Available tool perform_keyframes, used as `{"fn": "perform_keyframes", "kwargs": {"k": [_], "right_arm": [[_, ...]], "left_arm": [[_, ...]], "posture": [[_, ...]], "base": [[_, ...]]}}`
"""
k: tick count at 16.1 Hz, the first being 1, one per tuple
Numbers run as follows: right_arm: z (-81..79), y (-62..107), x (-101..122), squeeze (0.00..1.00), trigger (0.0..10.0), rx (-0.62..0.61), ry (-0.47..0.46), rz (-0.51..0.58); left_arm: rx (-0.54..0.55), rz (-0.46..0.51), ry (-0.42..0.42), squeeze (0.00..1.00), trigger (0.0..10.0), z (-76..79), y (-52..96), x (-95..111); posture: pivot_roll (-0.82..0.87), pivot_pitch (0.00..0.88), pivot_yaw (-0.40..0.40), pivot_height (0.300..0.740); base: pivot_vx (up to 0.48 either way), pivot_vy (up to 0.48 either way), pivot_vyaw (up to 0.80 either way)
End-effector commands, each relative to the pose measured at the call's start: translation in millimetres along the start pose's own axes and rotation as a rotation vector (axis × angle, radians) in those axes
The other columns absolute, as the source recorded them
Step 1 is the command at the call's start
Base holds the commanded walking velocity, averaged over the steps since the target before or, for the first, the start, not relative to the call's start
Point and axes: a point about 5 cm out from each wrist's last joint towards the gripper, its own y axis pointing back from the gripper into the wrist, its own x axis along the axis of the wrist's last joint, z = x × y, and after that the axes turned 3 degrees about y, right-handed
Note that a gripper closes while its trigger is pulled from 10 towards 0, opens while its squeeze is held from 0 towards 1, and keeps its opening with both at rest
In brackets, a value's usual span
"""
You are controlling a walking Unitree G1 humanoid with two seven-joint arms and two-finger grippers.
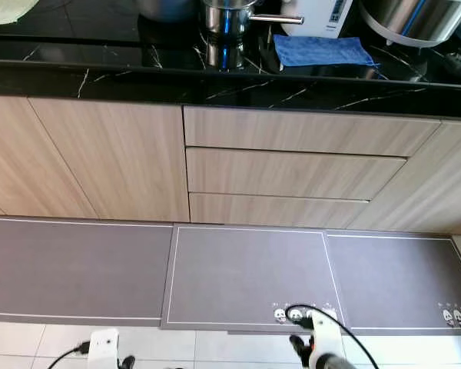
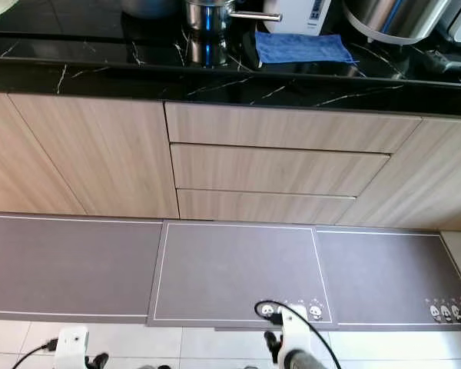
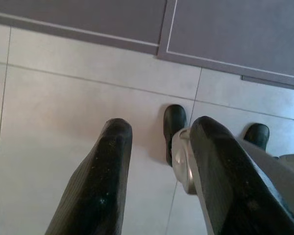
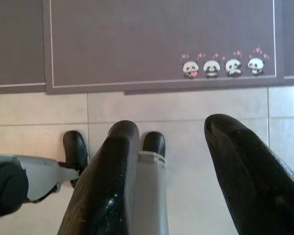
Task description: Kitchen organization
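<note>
Hanging low over the pale floor tiles [image 3: 63,98], the left gripper [image 3: 159,142] has its two black fingers spread apart, holding nothing. The right gripper [image 4: 174,142] hangs the same way, fingers parted and empty, just short of the grey floor mat [image 1: 246,269] with its row of small pandas [image 4: 221,66]. Beyond the mats stand wood-grain cabinets with three drawers [image 1: 292,165]. On the black marble countertop [image 1: 100,77] above them lie a folded blue cloth [image 1: 323,51], beside it a steel saucepan [image 1: 227,15], and further right a large steel cooker [image 1: 419,19].
</note>
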Motion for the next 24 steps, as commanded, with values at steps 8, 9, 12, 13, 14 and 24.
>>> {"fn": "perform_keyframes", "kwargs": {"k": [8,9,12,13,14,24], "right_arm": [[2.6,5.5,-22.4,0.0,10.0,-0.024,-0.027,-0.053],[1.1,5.1,-22.1,0.0,10.0,-0.024,-0.036,-0.051],[-2.2,3.7,-17.7,0.0,10.0,-0.016,-0.058,-0.03],[-2.9,3.0,-15.4,0.0,10.0,-0.017,-0.063,-0.023],[-3.5,2.6,-14.2,0.0,10.0,-0.018,-0.065,-0.02],[17.0,7.5,-16.4,0.0,10.0,-0.048,-0.048,-0.004]], "left_arm": [[-0.005,-0.05,-0.024,0.0,10.0,-9.6,2.2,-6.3],[-0.001,-0.049,-0.019,0.0,10.0,-10.9,2.2,-5.7],[0.002,-0.057,-0.026,0.0,10.0,-12.6,2.8,-7.3],[-0.007,-0.054,-0.031,0.0,10.0,-10.7,1.8,-4.5],[-0.014,-0.049,-0.031,0.0,10.0,-9.7,1.2,-2.4],[-0.058,-0.045,-0.046,0.0,10.0,5.7,-0.4,-3.8]], "posture": [[0.09,0.094,-0.044,0.74],[0.09,0.092,-0.041,0.74],[0.09,0.08,-0.031,0.74],[0.09,0.072,-0.026,0.74],[0.09,0.068,-0.02,0.74],[0.04,0.103,-0.071,0.74]], "base": [[0.0,0.0,0.0],[0.0,0.0,0.0],[0.0,0.0,0.0],[0.0,0.0,0.0],[0.0,0.0,0.0],[0.0,0.0,0.0]]}}
